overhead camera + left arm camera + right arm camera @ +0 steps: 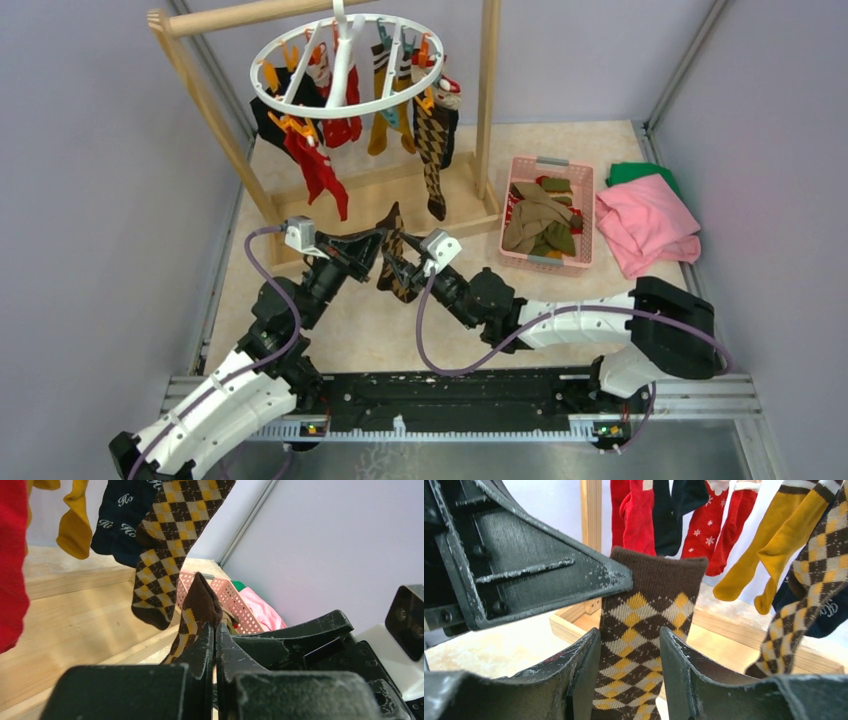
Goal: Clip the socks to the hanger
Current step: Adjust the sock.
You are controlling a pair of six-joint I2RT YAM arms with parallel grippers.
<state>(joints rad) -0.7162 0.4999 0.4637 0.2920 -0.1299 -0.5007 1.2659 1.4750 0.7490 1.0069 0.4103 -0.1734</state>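
Top external: we see the left gripper (384, 243) and right gripper (402, 268) meeting at a brown argyle sock (393, 222), held upright below the hanger (345, 60). Left wrist: jaws clamped on the sock. Right wrist: jaws apart, straddling it.

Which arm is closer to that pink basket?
Right. The right arm lies just in front of the pink basket; the left arm sits farther left, past the brown argyle sock.
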